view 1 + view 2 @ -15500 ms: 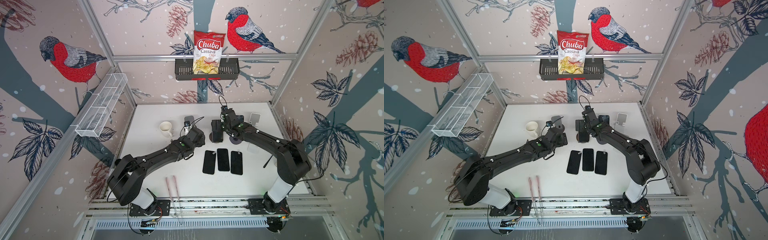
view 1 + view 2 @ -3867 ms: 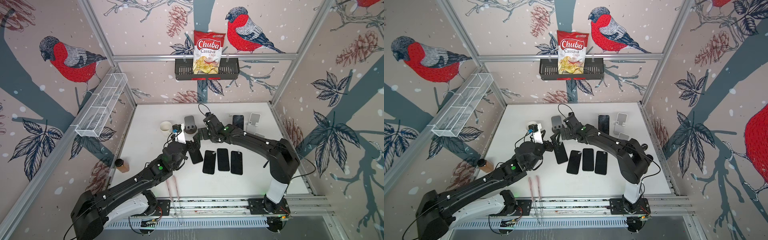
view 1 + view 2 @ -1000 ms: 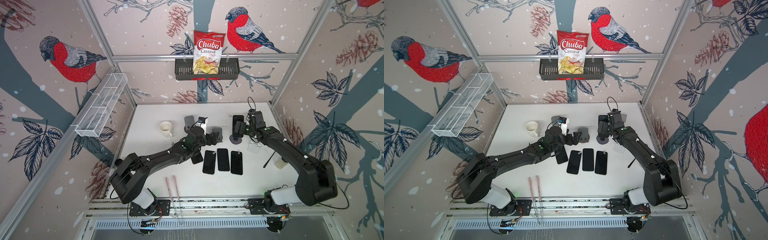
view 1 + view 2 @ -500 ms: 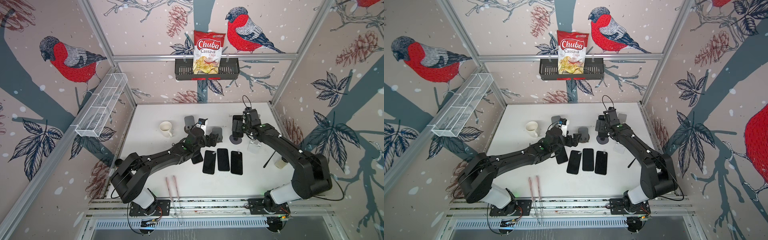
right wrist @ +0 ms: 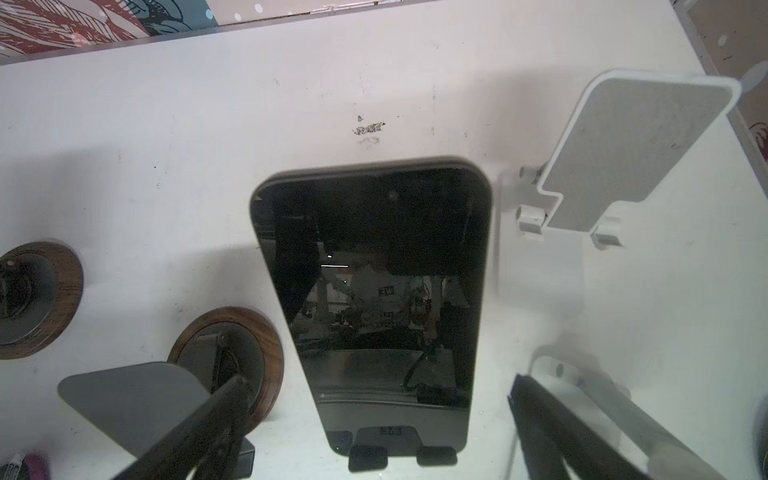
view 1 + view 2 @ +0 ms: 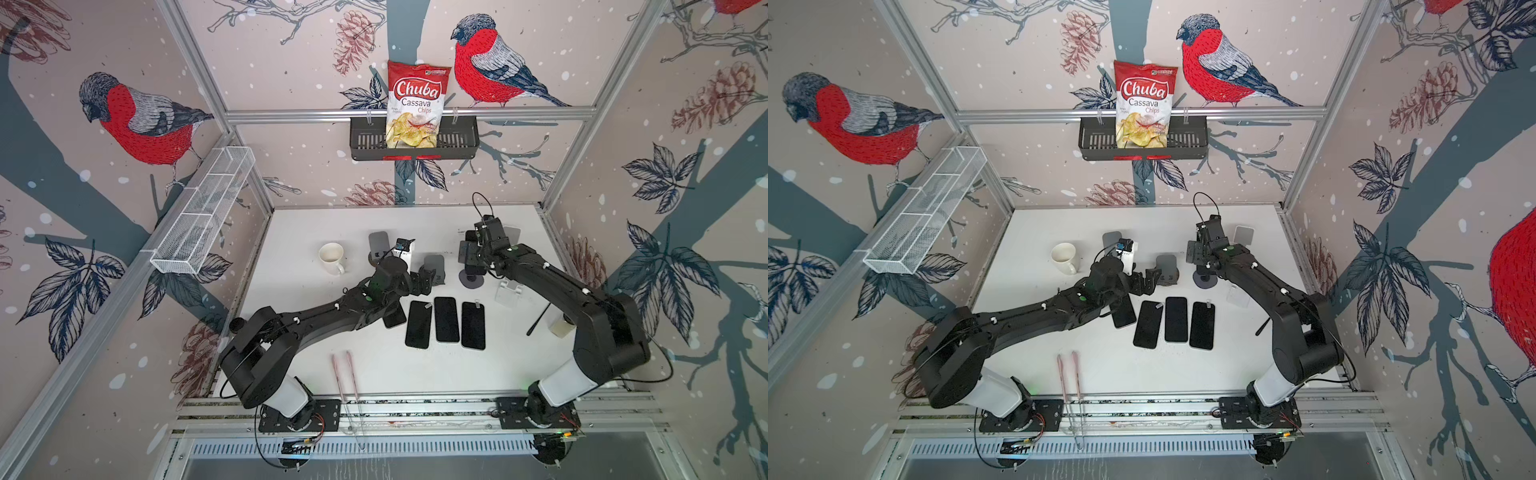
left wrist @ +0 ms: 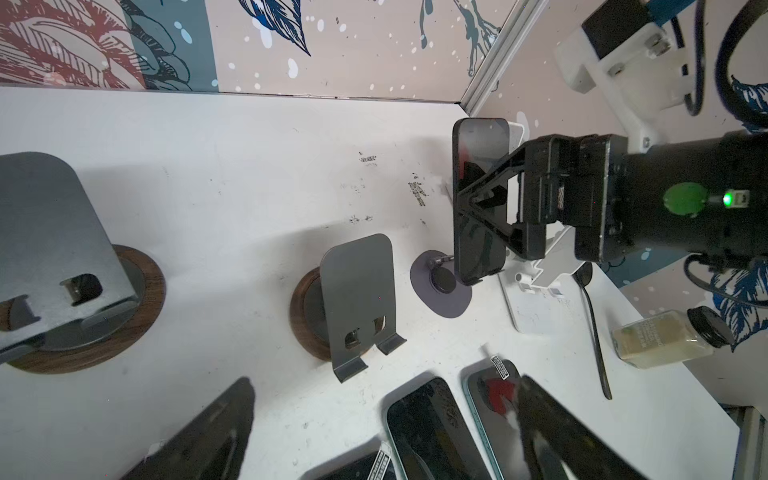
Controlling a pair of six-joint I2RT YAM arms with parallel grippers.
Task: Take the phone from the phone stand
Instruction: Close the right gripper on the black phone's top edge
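Checking where things are at: the black glossy-screened phone (image 5: 374, 291) is still upright on the phone stand with the round purple base (image 7: 440, 286), its bottom edge tucked into the stand's little black hooks. That puts it toward the back right of the white table (image 6: 415, 374) in both top views.

The right gripper (image 5: 380, 386) is spread wide with one finger on each side of the phone, straddling it. In the right wrist view there's a visible gap between each finger and the phone's edges, so it isn't clamping anything, just bracketing it.

The left gripper (image 7: 384, 382) is wide apart too and holds nothing. It hovers over the table just in front of a grey sheet-metal stand on a round wooden base (image 7: 357, 291). Near it, four more black phones lie flat in a row on the table, and the leftmost one (image 6: 395, 320) is partly hidden under the left arm.

A folding white plastic stand (image 5: 623, 153) sits just beyond the phone toward the right wall. A white mug (image 6: 331, 257) is well off to the left.
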